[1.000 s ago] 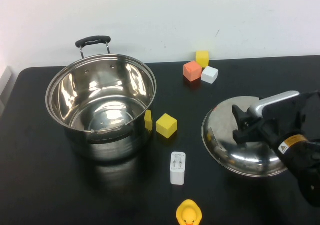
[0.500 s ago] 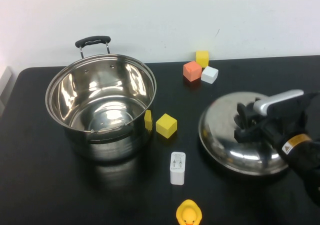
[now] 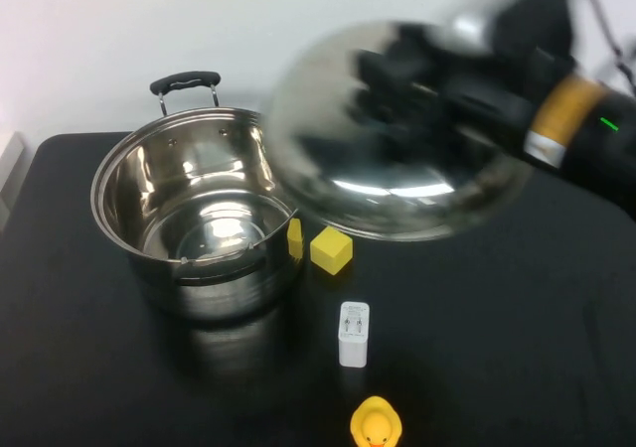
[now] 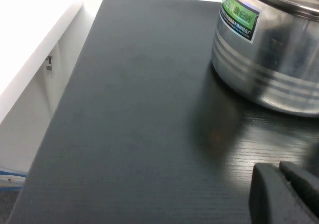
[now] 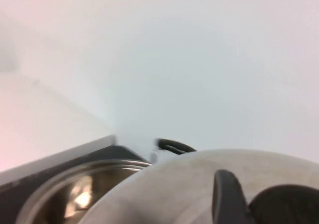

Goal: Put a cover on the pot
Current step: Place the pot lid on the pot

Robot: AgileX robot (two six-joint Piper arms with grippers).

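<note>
My right arm reaches in from the far right of the table, its black links angled up and leftward, with the right gripper (image 3: 397, 74) pinching the handle of the steel lid (image 3: 393, 134) and carrying it in the air. The lid is tilted, its domed top facing the high camera, and its left edge overlaps the right rim of the open pot (image 3: 199, 219) in that view; it is blurred, so I cannot tell exactly how high it hangs. The right wrist camera shows the lid (image 5: 199, 184) just below the gripper, a black finger (image 5: 227, 196) against its handle, and the pot (image 5: 75, 194) open beyond it with its black far handle showing.

The pot stands on the left half of the black table (image 3: 517, 348), its black handle (image 3: 186, 82) on the far side. Just right of the pot sits a yellow cube (image 3: 331, 249), reflected in the pot's wall. Nearer to me lie a white charger (image 3: 353, 334) and, at the near edge, a yellow rubber duck (image 3: 376, 425).

My left gripper (image 4: 284, 194) hangs low over the table on the near left side of the pot (image 4: 269, 50), only its dark fingertips in sight at the wrist view's edge; they are pressed together.
</note>
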